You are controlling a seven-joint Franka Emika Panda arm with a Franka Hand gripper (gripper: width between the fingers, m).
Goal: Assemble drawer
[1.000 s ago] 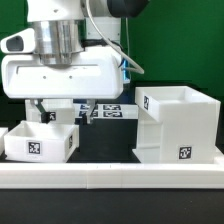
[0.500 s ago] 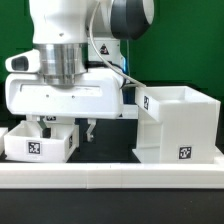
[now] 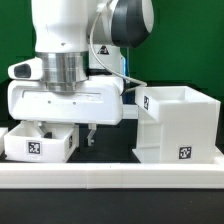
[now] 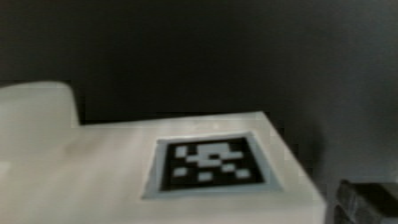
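The large white cube-like housing (image 3: pixel 177 125) stands open-topped at the exterior view's right, with a tag on its front. A shallow white tray (image 3: pixel 40 143) with a tag sits at the exterior view's left. My gripper (image 3: pixel 64 131) hangs low over this tray, jaws open. One finger (image 3: pixel 88 133) is just outside the tray's right wall and the other is over its inside. The wrist view shows the tray's white face and its tag (image 4: pixel 215 164) close up, with one dark finger (image 4: pixel 368 200) at the edge. The second tray is not clearly in view.
A long low white border bar (image 3: pixel 110 172) runs along the front of the black table. A wide dark gap lies between the tray and the housing. A green wall is behind.
The arm has come down. The fingers now reach the tray's rim instead of hanging above and behind it.
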